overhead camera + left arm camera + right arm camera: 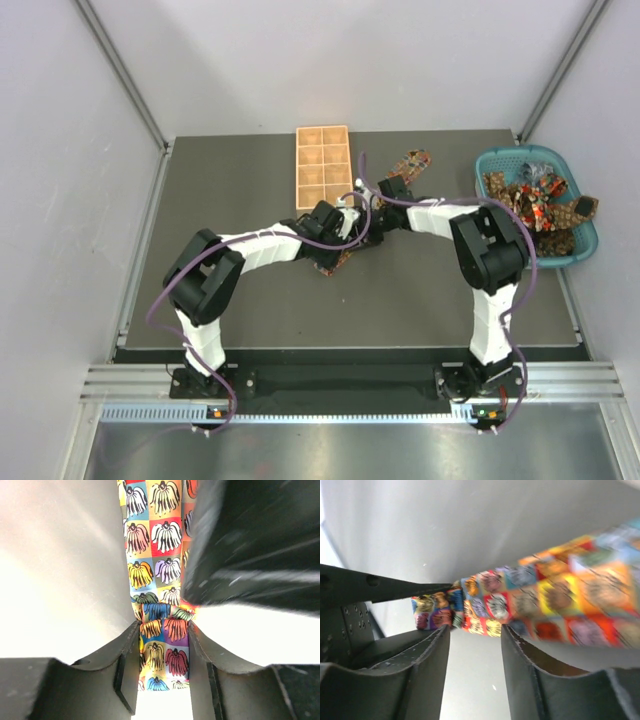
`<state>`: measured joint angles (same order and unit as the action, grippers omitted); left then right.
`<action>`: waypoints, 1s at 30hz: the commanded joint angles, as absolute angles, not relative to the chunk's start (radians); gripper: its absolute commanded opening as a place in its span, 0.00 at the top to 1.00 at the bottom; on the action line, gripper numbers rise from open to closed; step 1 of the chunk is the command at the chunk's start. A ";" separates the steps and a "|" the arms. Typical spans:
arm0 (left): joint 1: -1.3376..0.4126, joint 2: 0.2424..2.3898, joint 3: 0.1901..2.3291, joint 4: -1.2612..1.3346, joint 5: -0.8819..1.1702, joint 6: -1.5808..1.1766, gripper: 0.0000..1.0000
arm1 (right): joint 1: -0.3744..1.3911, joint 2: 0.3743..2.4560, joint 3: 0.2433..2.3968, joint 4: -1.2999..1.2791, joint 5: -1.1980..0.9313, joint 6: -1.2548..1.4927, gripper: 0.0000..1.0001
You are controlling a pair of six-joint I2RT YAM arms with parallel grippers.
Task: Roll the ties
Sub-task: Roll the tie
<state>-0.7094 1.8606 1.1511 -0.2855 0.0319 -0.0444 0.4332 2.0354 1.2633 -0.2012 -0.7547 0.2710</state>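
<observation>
1. Where both arms meet mid-table, a long multicolour checker-print fabric necktie [412,163] lies on the dark grey table [250,300]. It runs diagonally from far right down to the grippers, and one end pokes out on the near side just below them.
2. Left gripper [163,630]: its fingers [127,665] sit one at each edge of the necktie. The strip fills the gap and touches both. Can't tell whether it's clamped or only bracketed.
3. Right gripper [475,630]: its fingers [525,675] are spread, with bare table showing between them. The necktie crosses just past the tips. Nothing gripped.
4. Grippers are right beside each other; the right one's black body fills the upper right of the left wrist view.
5. Tan wooden compartment tray [322,165] sits just beyond the left gripper, beside the necktie and apart from it.
6. Teal plastic basket [590,235] at the right table edge holds a heap of more printed ties [530,200].
</observation>
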 commanded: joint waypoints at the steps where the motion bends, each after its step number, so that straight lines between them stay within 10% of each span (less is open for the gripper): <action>1: -0.726 1.905 1.089 -0.383 0.067 -0.077 0.64 | 0.407 1.899 1.230 -0.183 -0.592 0.298 0.53; 5: -0.735 1.904 1.091 -0.380 0.071 -0.077 0.64 | 0.402 1.778 1.183 -0.172 -0.457 0.353 0.46; 9: -0.745 1.902 1.094 -0.385 0.067 -0.074 0.64 | 0.403 1.726 1.177 -0.216 -0.197 0.487 0.01; 30: -0.787 1.907 1.103 -0.357 0.091 -0.052 0.65 | 0.563 2.009 1.586 -0.683 0.339 0.995 0.02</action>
<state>-0.7456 1.8561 1.1442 -0.2771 -0.0162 -0.0387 0.5438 1.9774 1.5394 -0.5835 0.2844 0.9096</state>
